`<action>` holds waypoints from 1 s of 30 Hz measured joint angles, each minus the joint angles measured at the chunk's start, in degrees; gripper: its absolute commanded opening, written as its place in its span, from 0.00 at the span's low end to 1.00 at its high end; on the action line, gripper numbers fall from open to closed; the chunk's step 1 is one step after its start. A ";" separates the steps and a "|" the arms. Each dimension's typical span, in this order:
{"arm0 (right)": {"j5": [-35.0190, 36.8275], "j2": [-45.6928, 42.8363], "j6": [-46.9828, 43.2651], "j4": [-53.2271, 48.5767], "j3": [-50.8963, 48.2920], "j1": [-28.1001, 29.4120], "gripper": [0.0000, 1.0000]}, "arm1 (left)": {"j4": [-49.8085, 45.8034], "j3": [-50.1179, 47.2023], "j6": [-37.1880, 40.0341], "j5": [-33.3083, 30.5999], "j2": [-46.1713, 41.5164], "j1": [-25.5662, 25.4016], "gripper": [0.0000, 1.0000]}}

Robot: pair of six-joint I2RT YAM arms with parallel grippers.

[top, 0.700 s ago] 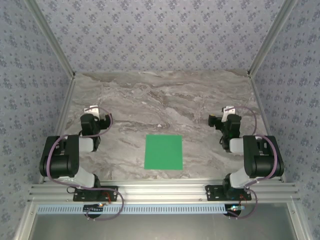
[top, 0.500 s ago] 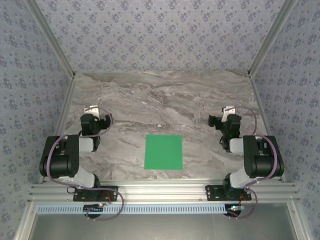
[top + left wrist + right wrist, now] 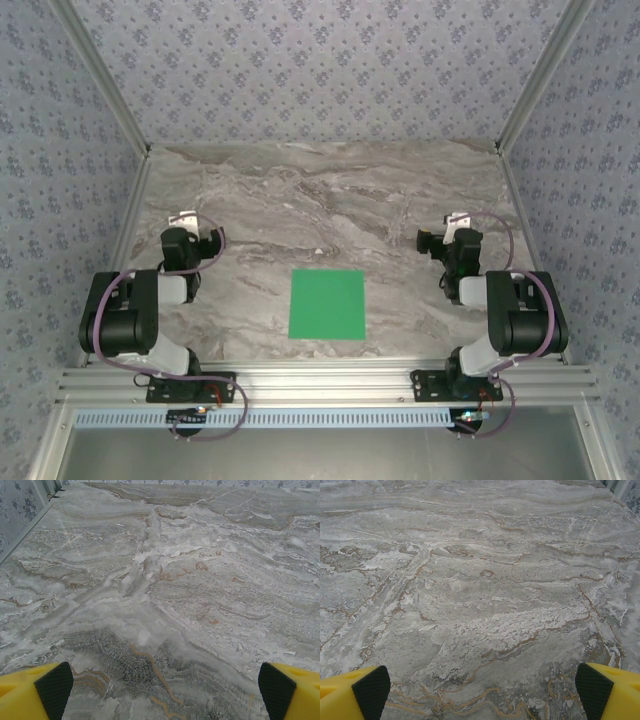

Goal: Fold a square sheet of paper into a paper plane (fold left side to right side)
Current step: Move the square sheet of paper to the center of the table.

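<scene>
Thin bright green square sheet of paper (image 3: 327, 304): lay flat, unfolded, no long axis, between wide-spread left gripper (image 3: 166, 687) and right gripper (image 3: 482, 685) fingers, on grey marble tabletop (image 3: 330, 200); blue-patterned walls (image 3: 320, 70).

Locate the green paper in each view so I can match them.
Top external: the square sheet of paper lies flat on the marble table, near its front edge.
Left wrist: the open left gripper faces veined marble.
Right wrist: the open right gripper faces veined marble.
Shared landmark: the marble table's veining.
</scene>
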 measured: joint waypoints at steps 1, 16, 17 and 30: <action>-0.02 0.00 0.00 -0.02 0.00 0.00 1.00 | 0.00 0.00 -0.02 -0.07 0.00 0.00 0.98; -2.71 -15.89 5.88 -37.13 19.41 0.98 1.00 | -35.08 11.54 -15.52 -1.97 -25.40 -7.23 0.98; -2.73 -18.51 7.17 -40.76 20.13 2.38 1.00 | -37.94 12.52 -17.77 -0.55 -26.18 -7.98 0.98; 0.26 -24.28 32.59 -79.49 24.57 44.96 1.00 | -57.02 5.66 -37.20 12.07 -32.06 -27.61 0.98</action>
